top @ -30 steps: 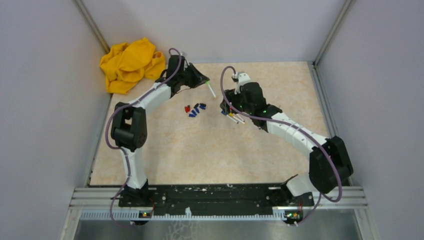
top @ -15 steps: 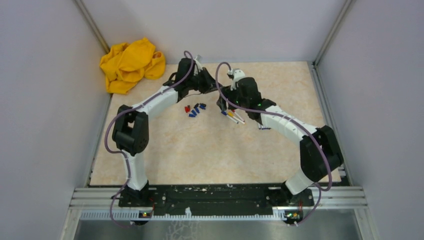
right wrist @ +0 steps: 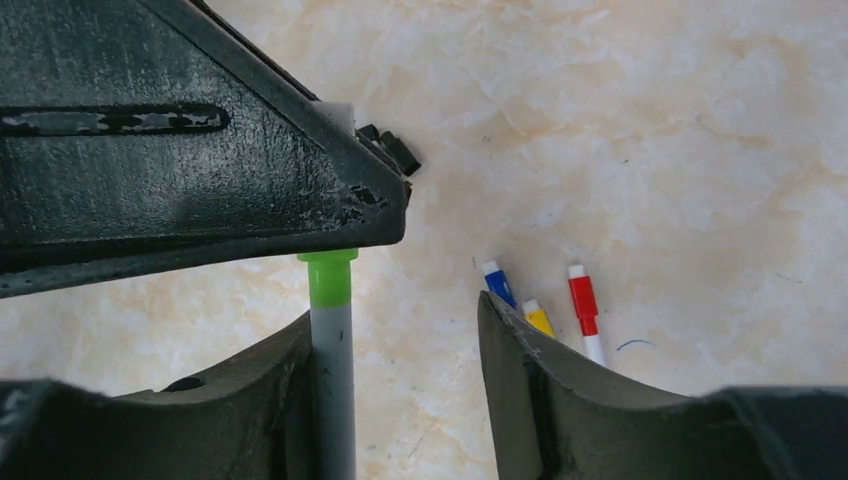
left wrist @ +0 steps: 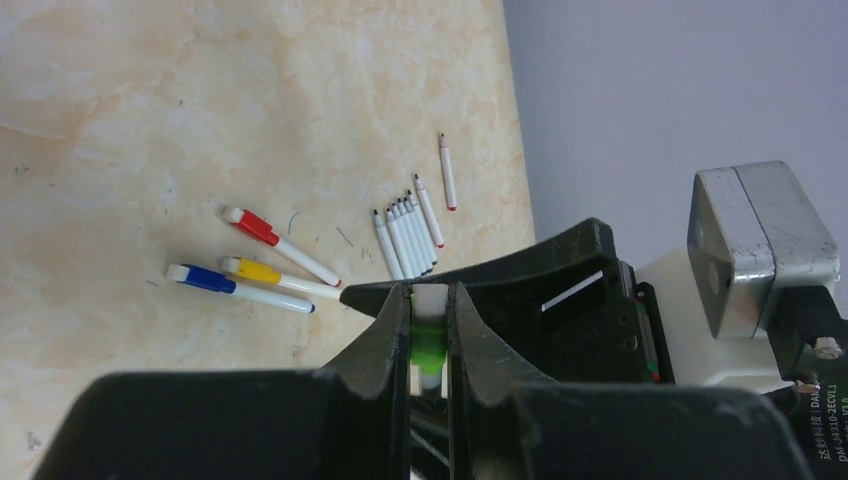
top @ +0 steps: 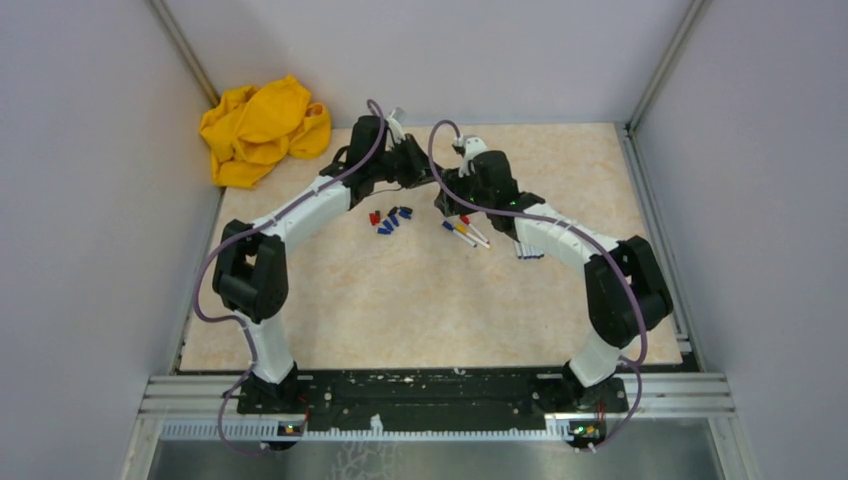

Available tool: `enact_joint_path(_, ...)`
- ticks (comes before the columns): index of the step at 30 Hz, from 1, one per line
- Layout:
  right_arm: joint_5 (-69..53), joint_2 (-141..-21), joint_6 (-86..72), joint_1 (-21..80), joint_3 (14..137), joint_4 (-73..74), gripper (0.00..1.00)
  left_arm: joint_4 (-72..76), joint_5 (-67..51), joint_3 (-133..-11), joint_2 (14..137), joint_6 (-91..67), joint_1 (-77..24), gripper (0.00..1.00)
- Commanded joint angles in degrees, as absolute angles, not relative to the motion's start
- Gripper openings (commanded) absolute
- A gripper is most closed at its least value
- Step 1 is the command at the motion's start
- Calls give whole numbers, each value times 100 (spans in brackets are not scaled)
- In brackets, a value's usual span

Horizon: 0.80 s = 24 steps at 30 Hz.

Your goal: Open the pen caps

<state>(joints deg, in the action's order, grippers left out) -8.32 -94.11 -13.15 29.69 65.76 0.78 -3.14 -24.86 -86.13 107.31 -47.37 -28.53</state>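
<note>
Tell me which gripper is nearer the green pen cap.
Left. The left gripper is shut on the green cap; the right gripper hangs open around the white barrel just below it.

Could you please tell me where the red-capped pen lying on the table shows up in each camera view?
Top external: red-capped pen near the centre, rightmost of three capped pens.
Left wrist: it lies left of centre, uppermost of the three.
Right wrist: it is lower right, rightmost.
Shared landmark: the yellow-capped pen lying beside it.
</note>
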Motion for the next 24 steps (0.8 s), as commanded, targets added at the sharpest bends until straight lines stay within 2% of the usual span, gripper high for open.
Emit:
enact_joint_path(1,-966,-9431,-1353,2902,6779,-444,41,-290,-2577,-8494,10540,-4654,-2892,0)
enact_joint_path(3,-990,-9416,-1368,2900,6760,-465,27,-289,-2550,-8482,10569,-4663,-2885,0)
enact_joint_path(5,-1008,-9399,-1370,2900,6775,-466,20,-299,-2527,-8486,10625,-4665,-2891,0)
enact_joint_path(8,-1010,-9386,-1363,2898,6805,-445,3,-296,-2506,-8498,10705,-4686,-2891,0)
enact_joint_path(9,-1017,-9391,-1365,2900,6821,-426,0,-298,-2472,-8499,10740,-4678,-2892,0)
enact_joint_path(11,-1038,-9410,-1357,2895,6850,-381,0,-308,-2446,-8499,10769,-4671,-2891,0)
enact_joint_path(12,-1041,-9409,-1354,2900,6858,-371,3,-312,-2451,-8499,10778,-4670,-2892,0)
enact_joint_path(15,-1036,-9390,-1354,2898,6861,-365,29,-361,-2365,-8482,10776,-4636,-2890,0)
enact_joint_path(18,-1020,-9363,-1340,2898,6867,-331,41,-432,-2230,-8490,10776,-4579,-2892,0)
enact_joint_path(24,-1015,-9309,-1328,2899,6887,-295,44,-492,-2139,-8525,10831,-4530,-2908,0)
